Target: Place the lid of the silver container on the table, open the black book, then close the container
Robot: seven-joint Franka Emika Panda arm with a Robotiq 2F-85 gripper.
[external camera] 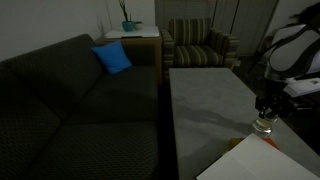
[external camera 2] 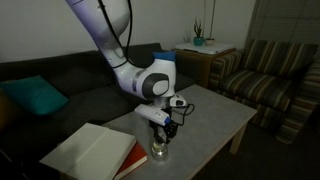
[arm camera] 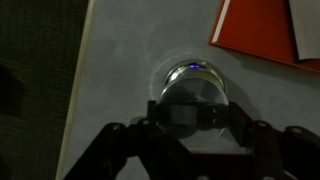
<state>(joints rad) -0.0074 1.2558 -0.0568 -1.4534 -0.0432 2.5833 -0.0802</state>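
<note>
One arm, one low table, three task things in play. Sweep left to right in an exterior view: dark sofa with a teal cushion; the black book lying open on the near end of the table, pale pages up, an orange-red edge showing under them; just beside it to the right, the silver container, standing on the stone-like top; striped armchair farthest right.

Gripper hangs directly over the container, fingers pointing down. Wrist view: container sits below the two dark fingers, which are part-closed at about the tin's width. A flat round metal face, judged to be the lid, is held between them. The pads actually touch it.

Stage, as a judgement: book already open, so the closing of the container is in hand.

Handling: tin and lid look light, rigid, polished, so slippery under the pads. Thin disc offers only its rim; take it across the diameter, squarely, low force. An off-centre push would likely skate the tin across the smooth top towards the book.
</note>
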